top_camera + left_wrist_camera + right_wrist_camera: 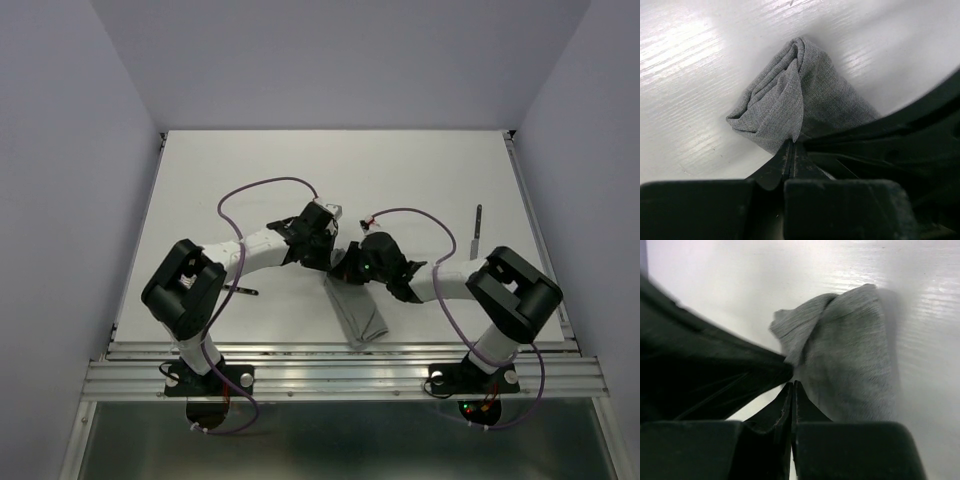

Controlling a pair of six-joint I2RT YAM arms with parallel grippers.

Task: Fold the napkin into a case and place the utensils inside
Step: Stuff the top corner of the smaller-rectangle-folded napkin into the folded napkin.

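Top external shows me the plain grey cloth napkin (362, 318) folded into a narrow oblong on the white table (300, 170), near its front edge, with both arms bent inward to meet at the strip's far end. On the left wrist camera, my left gripper (791, 150) is closed tight, with a raised flap of the cloth pinched at its tips. My right gripper (792, 387) is closed too, tips against the fabric; whether it grips any, I cannot tell. One slim dark-handled metal utensil (477, 222) lies well apart, far right.
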